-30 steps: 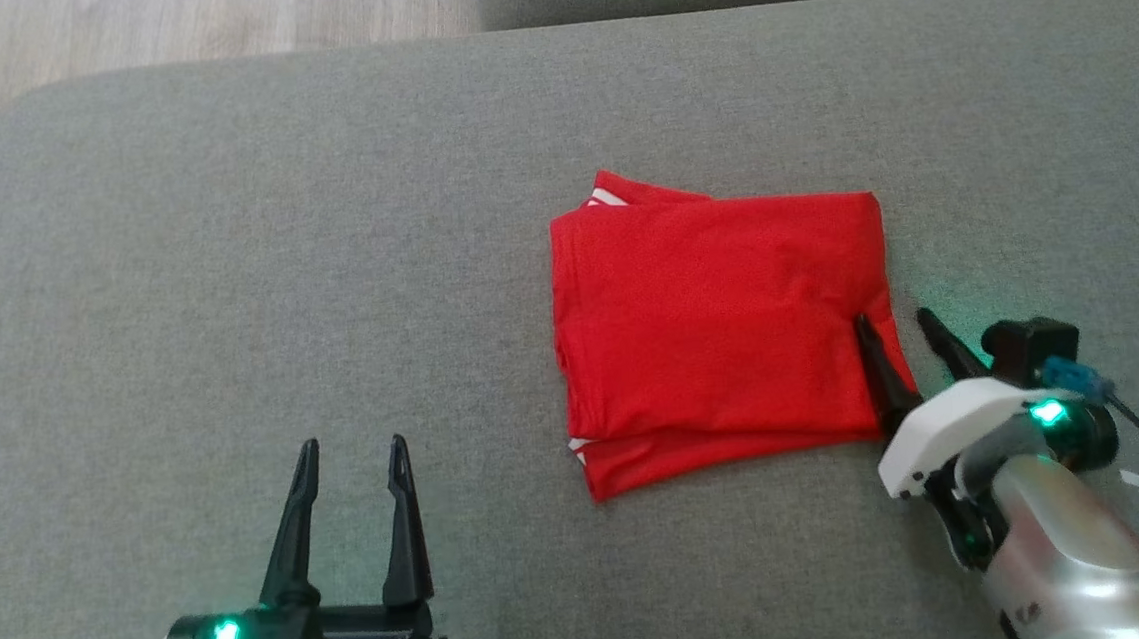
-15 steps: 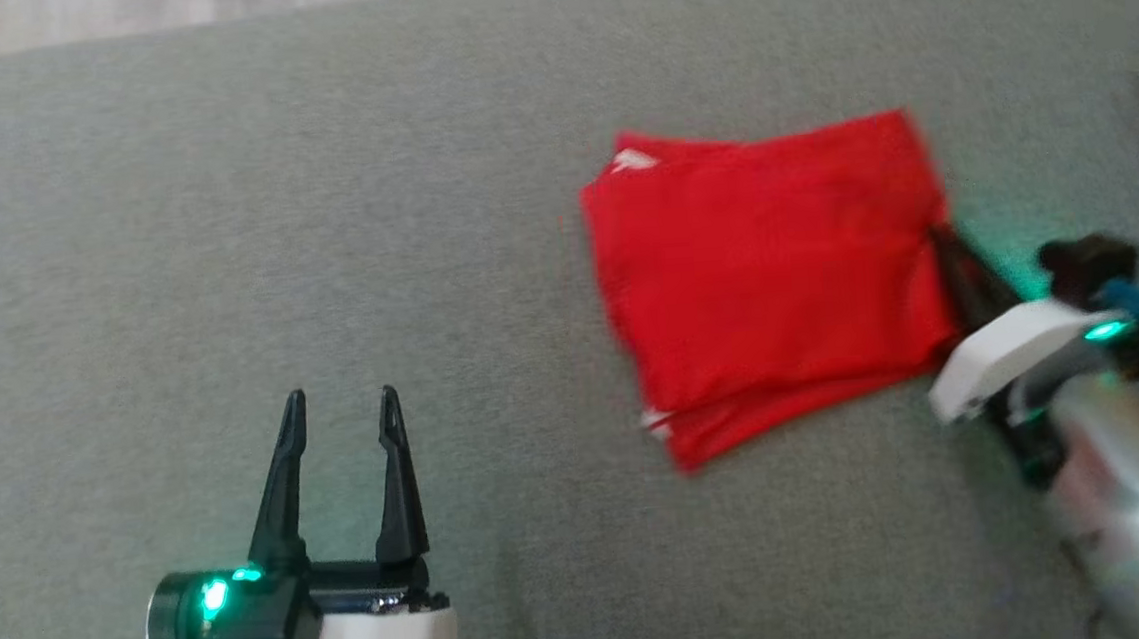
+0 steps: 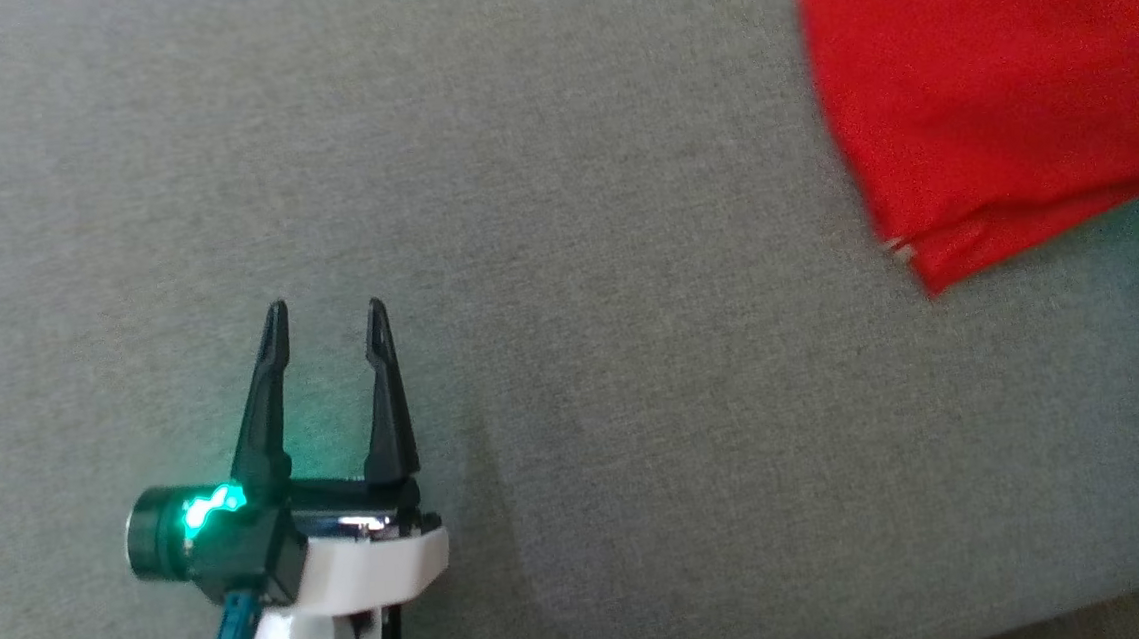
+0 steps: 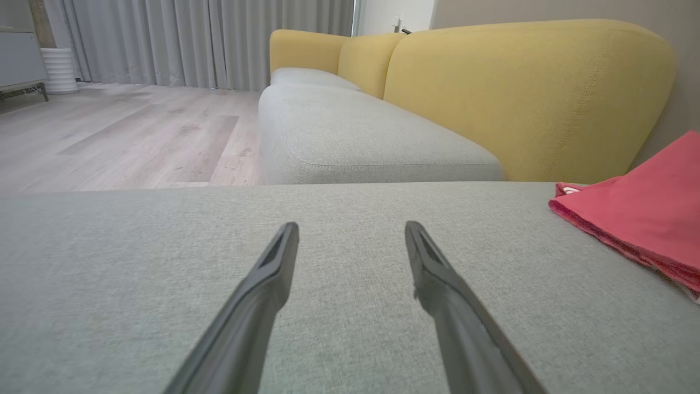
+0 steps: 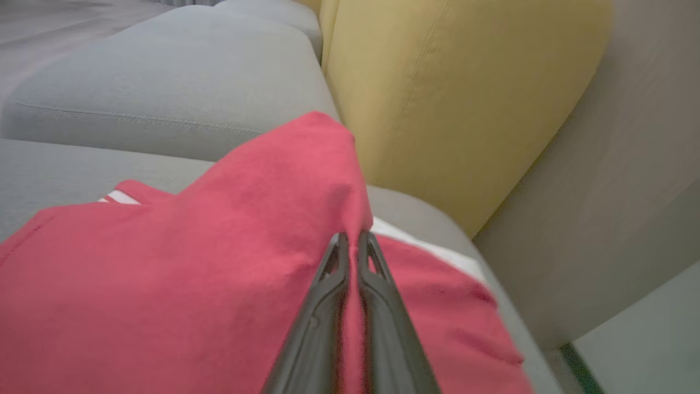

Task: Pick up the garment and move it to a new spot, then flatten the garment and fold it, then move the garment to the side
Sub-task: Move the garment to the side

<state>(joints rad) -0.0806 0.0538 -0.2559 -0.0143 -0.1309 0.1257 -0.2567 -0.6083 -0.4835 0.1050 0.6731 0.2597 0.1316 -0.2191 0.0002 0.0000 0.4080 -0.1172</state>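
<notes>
The head camera has swung since a second ago, so the whole scene sits differently. The real change is at the right arm, whose fingers stood apart astride the garment's edge then and are pressed together on it now.

The left gripper (image 3: 324,309) hovers low over the near left part of the grey cushion (image 3: 576,409), fingers well apart and holding nothing.

The garment (image 3: 995,99), a folded red piece with white trim, lies toward the cushion's far right. The right gripper (image 5: 353,238) has pinched one edge and raised it into a soft peak.

It looks light, limp and thin. A pinch at one edge will probably let the layers slide and the fold sag open, so holding all the layers at a corner seems safer.

The cushion's woven cloth looks grippy enough to drag at the fabric. A yellow backrest (image 4: 525,98) stands behind the cushion, with a wooden floor (image 4: 126,137) and grey curtains (image 4: 191,38) beyond its left end.
</notes>
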